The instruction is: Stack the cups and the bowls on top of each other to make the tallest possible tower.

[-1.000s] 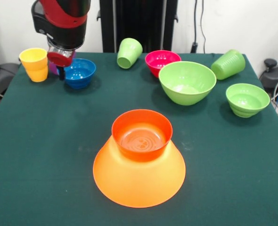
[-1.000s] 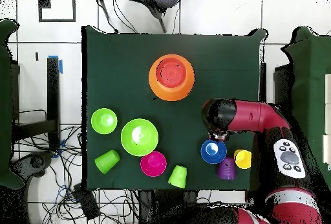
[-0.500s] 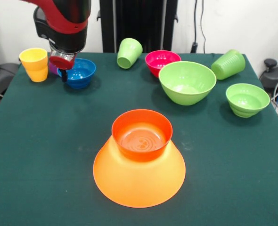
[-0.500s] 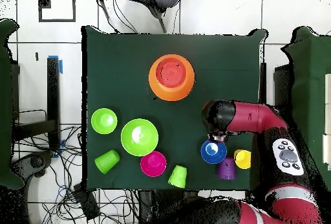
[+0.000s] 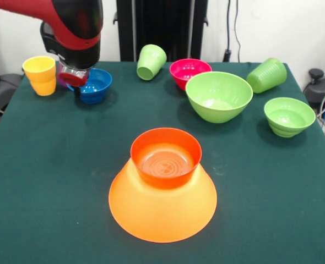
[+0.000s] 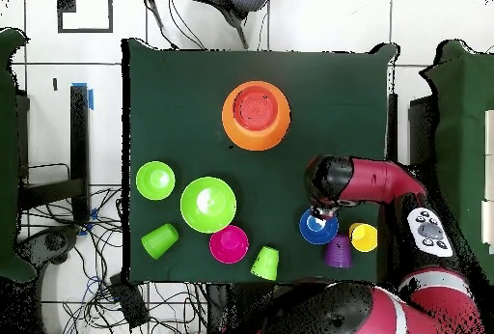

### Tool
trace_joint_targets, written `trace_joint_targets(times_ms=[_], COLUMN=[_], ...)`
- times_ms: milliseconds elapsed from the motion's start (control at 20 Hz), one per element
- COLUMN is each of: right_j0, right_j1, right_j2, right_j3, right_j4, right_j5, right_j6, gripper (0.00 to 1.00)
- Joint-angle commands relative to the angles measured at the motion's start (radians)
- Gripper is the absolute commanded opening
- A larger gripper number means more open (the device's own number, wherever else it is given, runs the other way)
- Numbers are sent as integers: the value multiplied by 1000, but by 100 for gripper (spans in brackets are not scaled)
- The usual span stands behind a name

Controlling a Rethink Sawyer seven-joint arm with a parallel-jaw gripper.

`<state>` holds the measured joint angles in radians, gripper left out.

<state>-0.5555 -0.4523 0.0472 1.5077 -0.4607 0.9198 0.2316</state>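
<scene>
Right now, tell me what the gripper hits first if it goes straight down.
Most likely the blue bowl: the gripper points down over its rim on the yellow cup side. Depth is unclear, so it could just miss and meet the table.

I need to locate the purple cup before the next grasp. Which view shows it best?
The overhead view: the purple cup shows whole, between the blue bowl and yellow cup. In the front view the arm hides nearly all of it.

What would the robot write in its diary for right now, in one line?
tower: red-orange bowl on upside-down orange bowl | claw: at blue bowl rim | grip: unclear
</scene>
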Motion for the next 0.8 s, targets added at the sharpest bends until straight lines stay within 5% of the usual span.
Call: trace_joint_targets(times_ms=[50, 800], right_j0=[10, 20], right_j1=[91, 145], right_j2=[67, 61], right_j3=[-78, -113], right_j4=[-84, -93], right_j5=[-58, -105], right_j6=[51, 72], gripper=[100, 100])
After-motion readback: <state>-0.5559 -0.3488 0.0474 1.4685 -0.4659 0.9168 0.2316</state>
